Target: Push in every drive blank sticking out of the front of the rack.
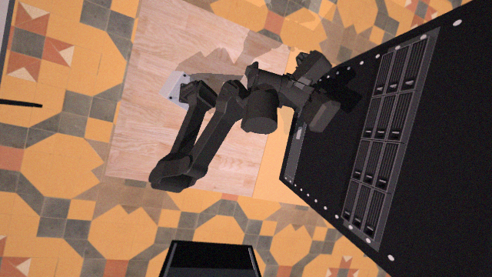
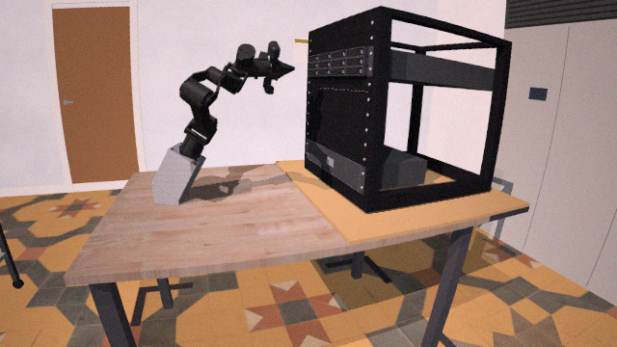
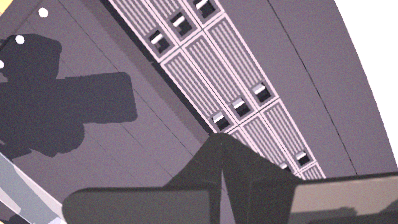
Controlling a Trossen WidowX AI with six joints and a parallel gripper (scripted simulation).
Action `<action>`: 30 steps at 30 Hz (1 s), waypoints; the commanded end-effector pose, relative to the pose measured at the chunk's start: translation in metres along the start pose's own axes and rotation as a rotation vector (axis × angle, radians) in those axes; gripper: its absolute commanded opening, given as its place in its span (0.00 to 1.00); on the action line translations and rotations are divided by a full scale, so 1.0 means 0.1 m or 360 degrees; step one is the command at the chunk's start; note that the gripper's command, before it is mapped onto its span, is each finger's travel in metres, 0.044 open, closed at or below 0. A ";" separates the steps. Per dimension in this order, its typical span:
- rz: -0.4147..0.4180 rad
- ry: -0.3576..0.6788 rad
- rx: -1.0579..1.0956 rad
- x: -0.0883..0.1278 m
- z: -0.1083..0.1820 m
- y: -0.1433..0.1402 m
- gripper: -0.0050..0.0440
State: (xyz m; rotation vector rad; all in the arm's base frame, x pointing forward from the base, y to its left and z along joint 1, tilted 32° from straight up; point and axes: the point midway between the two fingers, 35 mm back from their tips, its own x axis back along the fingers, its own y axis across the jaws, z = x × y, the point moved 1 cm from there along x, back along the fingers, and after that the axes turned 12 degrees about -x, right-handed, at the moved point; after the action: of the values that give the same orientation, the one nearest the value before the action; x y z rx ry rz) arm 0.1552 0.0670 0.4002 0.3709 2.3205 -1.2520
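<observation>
The black rack (image 1: 461, 115) (image 2: 378, 120) (image 3: 305, 55) stands upright on the right part of the table. Near the top of its front is a grid of dark ribbed drive blanks (image 1: 396, 115) (image 2: 354, 63) (image 3: 195, 82), three high and four across, each with a small latch. The blanks in view look about level with each other; a small protrusion cannot be told. My gripper (image 2: 292, 68) (image 3: 219, 140) is shut and empty. Its tips point at the rack front with a gap in between. In the wrist view they cover part of the grid's lower edge.
A grey panel (image 1: 294, 161) (image 2: 347, 171) with a pale label sits low in the rack front. The arm's grey base (image 2: 174, 178) stands on the wooden table (image 2: 217, 236). The arm's shadow falls on the rack's black front below the blanks.
</observation>
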 end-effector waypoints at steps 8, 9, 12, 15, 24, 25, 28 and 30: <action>-0.0009 0.0035 0.0366 0.07 0.02 0.01 0.00; -0.0012 0.0036 0.0401 0.07 0.03 0.02 0.00; -0.0019 0.0036 0.0497 0.09 0.03 0.02 0.00; -0.0025 0.0036 0.0583 0.10 0.04 0.02 0.00; -0.0040 0.0035 0.0763 0.13 0.05 0.03 0.00; -0.0040 0.0035 0.0763 0.13 0.05 0.03 0.00; -0.0044 0.0034 0.0811 0.14 0.05 0.03 0.00; -0.0046 0.0034 0.0839 0.14 0.06 0.03 0.00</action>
State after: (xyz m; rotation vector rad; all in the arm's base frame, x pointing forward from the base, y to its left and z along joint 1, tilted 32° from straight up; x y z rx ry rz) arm 0.1468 0.0636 0.3902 0.5168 2.0089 -1.8361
